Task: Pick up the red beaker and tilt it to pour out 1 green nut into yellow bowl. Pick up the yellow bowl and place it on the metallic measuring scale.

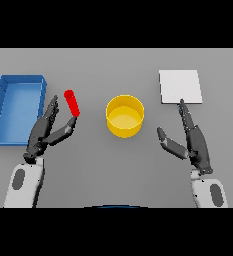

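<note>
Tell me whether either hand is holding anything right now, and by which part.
The left hand is open just short of the red beaker, not yet holding it. The right hand holds nothing.

Item count on the surface (113, 165): one red beaker (72, 102), toward the left edge; one yellow bowl (124, 116), at the centre; one blue tray (16, 107), at the left edge; one white square scale (180, 86), toward the far right corner. Hands: two, one left hand (44, 134) and one right hand (192, 140).
</note>
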